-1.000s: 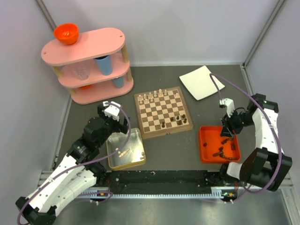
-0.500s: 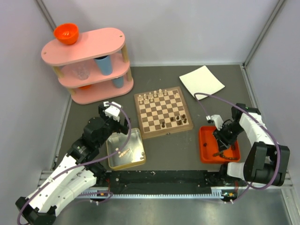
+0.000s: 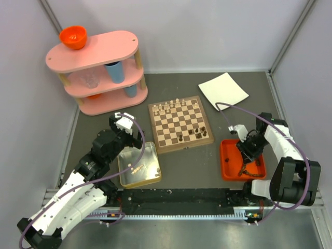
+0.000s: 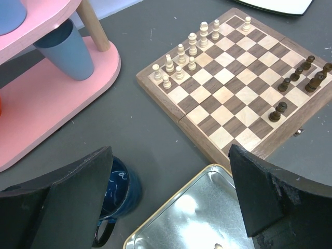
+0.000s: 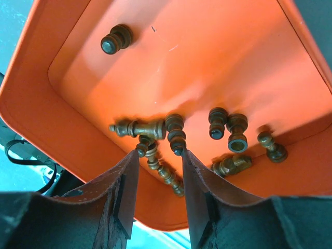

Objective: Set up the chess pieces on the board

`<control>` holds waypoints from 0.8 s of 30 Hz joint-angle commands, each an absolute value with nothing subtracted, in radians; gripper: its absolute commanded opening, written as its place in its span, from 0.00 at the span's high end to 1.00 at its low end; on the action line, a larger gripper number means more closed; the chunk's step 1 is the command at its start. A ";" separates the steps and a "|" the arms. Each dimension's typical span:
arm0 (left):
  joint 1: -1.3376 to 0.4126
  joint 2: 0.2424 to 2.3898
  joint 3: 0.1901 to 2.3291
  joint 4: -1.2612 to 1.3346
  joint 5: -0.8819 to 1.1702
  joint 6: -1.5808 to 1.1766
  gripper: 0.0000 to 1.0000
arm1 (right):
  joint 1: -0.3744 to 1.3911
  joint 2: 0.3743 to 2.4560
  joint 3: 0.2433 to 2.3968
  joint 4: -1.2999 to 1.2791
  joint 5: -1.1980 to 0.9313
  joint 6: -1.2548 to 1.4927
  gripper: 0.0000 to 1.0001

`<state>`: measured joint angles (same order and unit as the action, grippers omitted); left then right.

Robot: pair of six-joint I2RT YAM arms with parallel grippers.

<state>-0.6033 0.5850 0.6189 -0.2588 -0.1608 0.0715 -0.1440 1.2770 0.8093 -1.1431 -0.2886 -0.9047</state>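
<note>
- The right gripper (image 5: 160,155) is reaching into the orange plastic tray (image 5: 207,52), its narrowed jaws straddling tumbled dark brown wooden chessmen (image 5: 155,128); whether it is gripping one, I cannot tell.
- The left gripper (image 4: 166,202) is hovering wide open and empty over the square silver metal tin (image 4: 207,218).
- The checked wooden board (image 4: 233,98) is lying between them, only partly set, I judge: a few cream chessmen (image 4: 180,52) are standing along one edge and a few dark ones opposite.

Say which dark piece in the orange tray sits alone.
The lone piece upper left in the right wrist view; the other pieces cluster by the right gripper.
</note>
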 commanded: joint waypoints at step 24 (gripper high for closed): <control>-0.598 0.560 0.649 -0.222 -0.137 0.068 0.01 | -0.133 1.266 0.788 -1.089 -0.281 -0.871 0.63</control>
